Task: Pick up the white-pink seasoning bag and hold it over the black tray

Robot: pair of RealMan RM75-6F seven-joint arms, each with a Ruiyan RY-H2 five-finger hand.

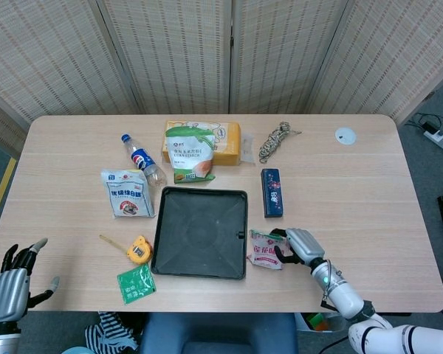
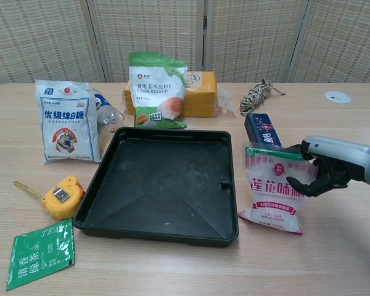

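Dark blue box [image 2: 263,130] at 12 o'clock of white-pink seasoning bag [image 2: 276,188]; black tray [image 2: 162,182] touching at 9. Bag crumpled, on table [image 1: 369,192]. Right hand [image 2: 324,172] fingers closed on its edge. Left hand [image 1: 11,286] spread, holding nothing.

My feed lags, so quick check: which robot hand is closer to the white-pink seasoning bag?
Right. The right robot hand is at the white-pink seasoning bag's right edge, fingers closing on it. The left robot hand hangs off the table's near left corner, far beyond the black tray.
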